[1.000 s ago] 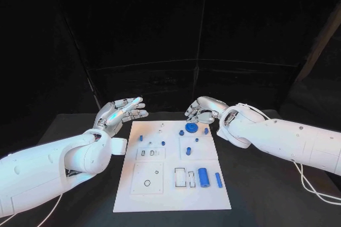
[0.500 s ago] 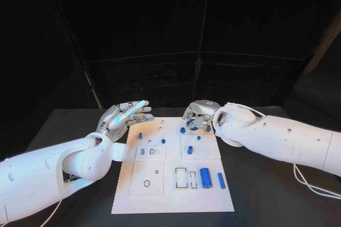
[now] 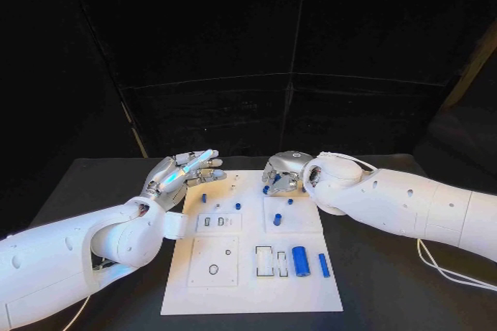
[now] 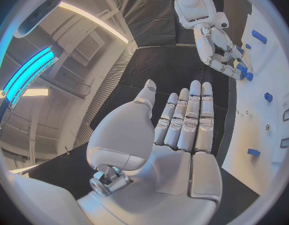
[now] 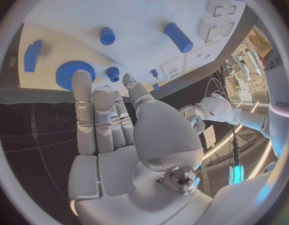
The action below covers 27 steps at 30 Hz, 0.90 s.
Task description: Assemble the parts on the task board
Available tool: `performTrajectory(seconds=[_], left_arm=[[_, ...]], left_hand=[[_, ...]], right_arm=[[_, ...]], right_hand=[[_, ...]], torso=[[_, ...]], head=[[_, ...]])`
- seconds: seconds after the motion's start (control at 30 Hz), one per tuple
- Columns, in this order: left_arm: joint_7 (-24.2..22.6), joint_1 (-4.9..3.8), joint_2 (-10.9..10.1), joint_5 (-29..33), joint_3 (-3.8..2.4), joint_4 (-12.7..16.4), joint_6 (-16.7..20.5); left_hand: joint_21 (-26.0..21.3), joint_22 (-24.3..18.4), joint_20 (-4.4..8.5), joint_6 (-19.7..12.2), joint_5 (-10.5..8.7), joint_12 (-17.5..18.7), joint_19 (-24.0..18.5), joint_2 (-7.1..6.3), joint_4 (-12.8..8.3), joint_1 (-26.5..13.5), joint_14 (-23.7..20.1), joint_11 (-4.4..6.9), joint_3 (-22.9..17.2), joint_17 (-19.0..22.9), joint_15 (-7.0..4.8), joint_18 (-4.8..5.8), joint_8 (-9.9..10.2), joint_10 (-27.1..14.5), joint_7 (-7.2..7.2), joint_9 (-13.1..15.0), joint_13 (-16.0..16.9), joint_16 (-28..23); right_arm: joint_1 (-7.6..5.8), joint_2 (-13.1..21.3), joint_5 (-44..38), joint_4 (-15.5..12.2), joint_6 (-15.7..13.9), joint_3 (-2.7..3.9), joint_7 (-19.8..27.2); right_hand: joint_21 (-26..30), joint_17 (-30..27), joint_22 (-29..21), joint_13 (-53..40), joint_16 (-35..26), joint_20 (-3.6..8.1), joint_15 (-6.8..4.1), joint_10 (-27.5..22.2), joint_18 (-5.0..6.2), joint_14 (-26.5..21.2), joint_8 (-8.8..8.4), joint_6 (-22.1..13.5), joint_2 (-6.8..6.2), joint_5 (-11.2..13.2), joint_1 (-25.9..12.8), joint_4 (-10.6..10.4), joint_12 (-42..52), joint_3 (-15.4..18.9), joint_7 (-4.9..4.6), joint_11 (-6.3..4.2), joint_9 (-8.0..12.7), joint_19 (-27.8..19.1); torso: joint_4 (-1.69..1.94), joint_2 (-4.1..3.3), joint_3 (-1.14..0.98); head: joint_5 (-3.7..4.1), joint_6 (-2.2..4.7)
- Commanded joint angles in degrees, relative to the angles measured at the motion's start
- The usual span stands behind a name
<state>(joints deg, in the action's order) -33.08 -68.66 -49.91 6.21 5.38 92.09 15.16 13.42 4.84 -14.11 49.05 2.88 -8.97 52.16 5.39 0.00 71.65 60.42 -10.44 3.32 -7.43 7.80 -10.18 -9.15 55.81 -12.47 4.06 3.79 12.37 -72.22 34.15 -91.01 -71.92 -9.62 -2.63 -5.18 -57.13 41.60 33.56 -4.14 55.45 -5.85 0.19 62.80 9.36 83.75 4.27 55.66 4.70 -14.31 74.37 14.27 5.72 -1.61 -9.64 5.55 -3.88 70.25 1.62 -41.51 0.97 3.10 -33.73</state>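
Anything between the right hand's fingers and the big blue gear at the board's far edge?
Nothing visible. In the right wrist view the right hand has a fingertip at the blue gear, with other blue parts around; contact is unclear.

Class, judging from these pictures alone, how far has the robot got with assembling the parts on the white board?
Early stage. Done: no finished step shows; blue pieces such as the large cylinder lie loose on the task board. In hand: the right hand reaches over the far end, a fingertip at the blue gear, though a grip is not evident. The left hand is open, beside the board. Left: nearly everything, including the empty outlined slots.
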Motion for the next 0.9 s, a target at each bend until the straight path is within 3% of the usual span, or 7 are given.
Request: performTrajectory(seconds=[0.03, 0.2, 0.43, 0.77, 0.9], left_arm=[[-0.3, -0.11, -0.1, -0.4, -0.06, 0.3, -1.1], [-0.2, -0.12, -0.2, -0.4, -0.06, 0.5, -1.2], [-0.1, -0.15, -0.4, -0.4, -0.06, 0.9, -1.3], [0.1, -0.23, -0.6, -0.4, -0.06, 1.1, -1.3], [0.2, -0.28, -0.6, -0.4, -0.06, 1.2, -1.5]], left_hand=[[-0.2, -0.1, 0.02, 0.4, -0.2, 0.3, 0.4, 0.58, 0.1, 0.1, 0.4, -0.19, 0.3, -0.1, -0.05, -0.34, 0.2, 0.3, -1.41, -0.1, -0.1, -0.3], [-0.2, -0.1, 0.02, 0.4, -0.2, 0.3, 0.4, 0.66, 0.1, 0.1, 0.4, -0.2, 0.3, -0.1, -0.04, -0.34, 0.2, 0.3, -1.42, -0.1, -0.1, -0.3], [-0.3, -0.2, 0.01, 0.4, -0.2, 0.4, 0.4, 0.73, 0.1, 0.1, 0.4, -0.21, 0.4, -0.1, -0.03, -0.34, 0.3, 0.3, -1.42, -0.1, -0.1, -0.4], [-0.4, -0.2, 0.0, 0.4, -0.2, 0.5, 0.4, 0.85, 0.1, 0.2, 0.4, -0.23, 0.4, -0.1, -0.01, -0.33, 0.3, 0.3, -1.44, -0.1, -0.1, -0.5], [-0.8, -0.5, -0.06, 0.4, -0.2, 0.9, 0.5, 1.49, 0.6, -0.3, 0.4, -0.31, 0.9, -0.1, 0.07, -0.32, 0.6, 0.3, -1.51, -0.2, -0.1, -0.9]], right_arm=[[-0.17, -0.3, -0.7, 0.2, 1.5, 0.06, -0.2], [-0.17, -0.7, -0.7, 0.7, 2.3, 0.06, -0.3], [-0.17, -1.0, -0.9, 1.0, 2.9, 0.06, -1.0], [-0.17, -1.1, -1.5, 1.2, 3.2, 0.06, -2.0], [-0.17, -1.2, -1.4, 1.5, 3.1, 0.05, -2.1]], right_hand=[[-1.2, 1.2, 1.3, 0.0, 1.3, 0.04, -0.1, 0.6, -0.45, 1.3, -0.11, 0.3, 0.37, 0.6, 0.6, 0.2, 0.2, -0.7, 0.24, -0.01, -0.1, 0.2], [-2.0, 1.7, 2.0, 0.2, 2.0, 0.02, -0.08, 1.0, -0.46, 1.0, -0.19, 0.4, 0.56, 0.9, 0.7, 0.4, 0.2, -1.5, 0.23, -0.05, 0.0, -0.1], [-3.3, 2.8, 3.4, 0.3, 3.3, -0.02, -0.06, 1.4, -0.6, 0.8, -0.14, 0.7, 0.63, 1.0, 0.5, 0.5, 0.1, -2.5, 0.19, -0.05, 0.0, -0.3], [-5.7, 5.5, 6.4, 0.3, 5.9, -0.06, -0.11, 2.2, -0.94, 0.9, -0.04, 1.4, 1.16, 1.5, -0.3, 0.1, 0.1, -4.1, 0.33, -0.2, -0.1, 0.0], [-6.8, 6.4, 7.6, 0.3, 6.9, -0.01, -0.15, 2.8, -1.07, 0.9, 0.15, 2.1, 1.55, 2.9, -0.2, 0.1, 0.1, -5.3, 0.35, -0.3, -0.1, 0.1]], torso=[[0.08, -0.35, 0.08], [0.19, -0.62, 0.02], [0.32, -1.03, 0.09], [0.29, -1.51, 0.09], [0.43, -1.62, 0.06]], head=[[-0.21, 0.13], [-0.11, 0.0], [-0.29, 0.59], [-0.39, 0.14], [-0.14, 0.35]])
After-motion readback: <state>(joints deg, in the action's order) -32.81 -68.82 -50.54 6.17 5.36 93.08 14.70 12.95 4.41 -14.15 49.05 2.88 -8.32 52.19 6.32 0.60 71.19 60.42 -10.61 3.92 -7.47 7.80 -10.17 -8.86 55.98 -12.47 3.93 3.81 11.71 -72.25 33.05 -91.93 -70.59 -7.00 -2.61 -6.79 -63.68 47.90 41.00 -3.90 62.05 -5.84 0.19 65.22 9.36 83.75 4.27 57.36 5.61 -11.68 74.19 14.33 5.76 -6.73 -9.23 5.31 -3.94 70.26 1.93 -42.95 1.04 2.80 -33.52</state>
